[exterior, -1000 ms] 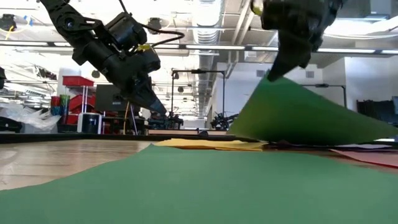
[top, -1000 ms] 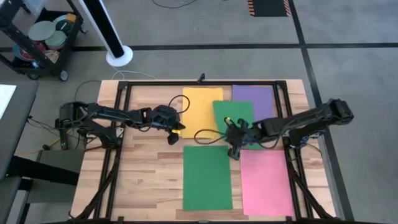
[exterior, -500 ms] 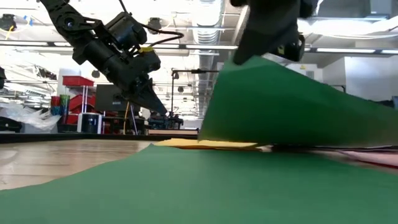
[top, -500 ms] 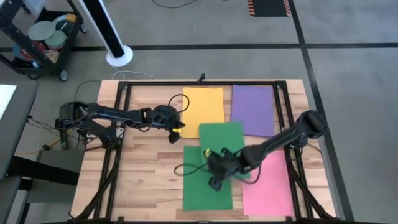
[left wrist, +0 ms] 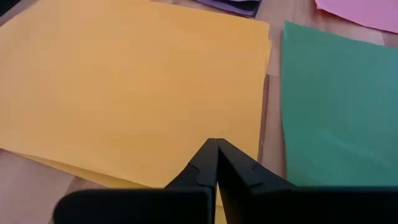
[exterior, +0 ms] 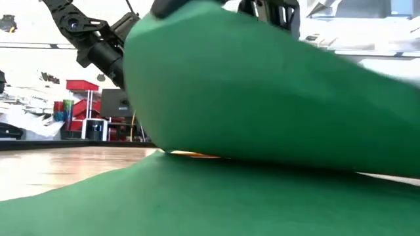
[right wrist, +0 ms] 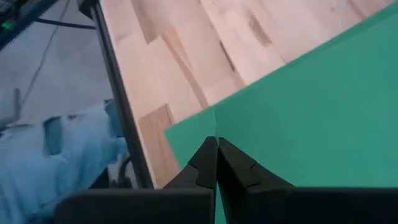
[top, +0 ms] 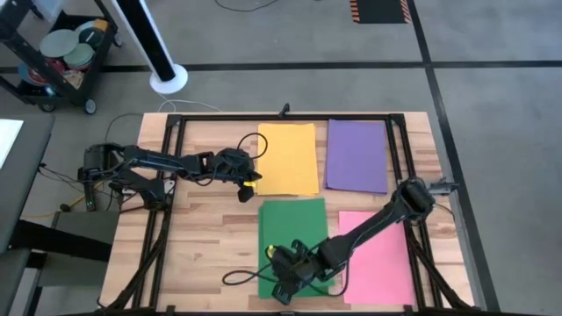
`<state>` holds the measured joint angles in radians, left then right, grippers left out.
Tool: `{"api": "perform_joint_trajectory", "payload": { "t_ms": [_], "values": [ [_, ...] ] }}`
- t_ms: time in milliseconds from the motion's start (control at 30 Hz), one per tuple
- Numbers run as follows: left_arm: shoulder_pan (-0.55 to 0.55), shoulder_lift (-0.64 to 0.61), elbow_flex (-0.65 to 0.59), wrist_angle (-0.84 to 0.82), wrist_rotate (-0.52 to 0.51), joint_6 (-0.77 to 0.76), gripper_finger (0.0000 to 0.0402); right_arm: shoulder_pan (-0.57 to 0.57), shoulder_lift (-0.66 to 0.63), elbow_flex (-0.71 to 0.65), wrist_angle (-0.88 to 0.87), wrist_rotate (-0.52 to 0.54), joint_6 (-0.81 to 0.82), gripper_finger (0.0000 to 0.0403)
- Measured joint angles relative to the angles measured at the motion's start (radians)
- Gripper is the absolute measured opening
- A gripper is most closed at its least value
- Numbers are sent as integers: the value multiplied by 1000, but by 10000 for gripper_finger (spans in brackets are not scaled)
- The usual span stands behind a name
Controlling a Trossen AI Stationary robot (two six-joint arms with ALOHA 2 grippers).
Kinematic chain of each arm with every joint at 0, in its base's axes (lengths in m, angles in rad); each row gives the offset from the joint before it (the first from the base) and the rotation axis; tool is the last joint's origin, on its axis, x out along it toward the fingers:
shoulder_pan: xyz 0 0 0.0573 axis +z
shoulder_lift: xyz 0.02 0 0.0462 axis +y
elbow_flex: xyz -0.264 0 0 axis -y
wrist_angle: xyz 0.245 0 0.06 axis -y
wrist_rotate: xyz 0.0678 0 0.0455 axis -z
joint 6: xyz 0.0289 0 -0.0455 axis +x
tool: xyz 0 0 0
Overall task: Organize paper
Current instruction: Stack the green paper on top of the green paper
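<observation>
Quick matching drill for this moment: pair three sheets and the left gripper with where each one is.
1 yellow sheet
2 purple sheet
3 pink sheet
4 left gripper

a far right of the table
b near right, beside the green stack
c far middle, left of purple
d shut, over the yellow sheet's near-left corner

Pairs: 1-c, 2-a, 3-b, 4-d

A wooden table is seen on grey floor, with a wheeled cart of dishes and a white post beyond it.
</observation>
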<state>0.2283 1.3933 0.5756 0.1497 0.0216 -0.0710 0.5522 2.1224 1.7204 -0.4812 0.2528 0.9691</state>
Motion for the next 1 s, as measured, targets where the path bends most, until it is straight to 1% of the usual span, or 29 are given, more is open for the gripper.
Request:
{"api": "perform_joint_trajectory", "payload": {
  "t_ms": [233,433,600,1000],
  "values": [
    [0,0,0,-1,1,6,0,13,76,69,16,13,18,0],
    [-4,0,0,-1,23,-2,0,23,77,72,29,44,29,0],
    [-12,0,0,-1,26,-4,0,30,77,72,28,46,51,0],
    [-15,0,0,-1,25,-5,0,52,76,72,48,46,47,0]
  ]
}}
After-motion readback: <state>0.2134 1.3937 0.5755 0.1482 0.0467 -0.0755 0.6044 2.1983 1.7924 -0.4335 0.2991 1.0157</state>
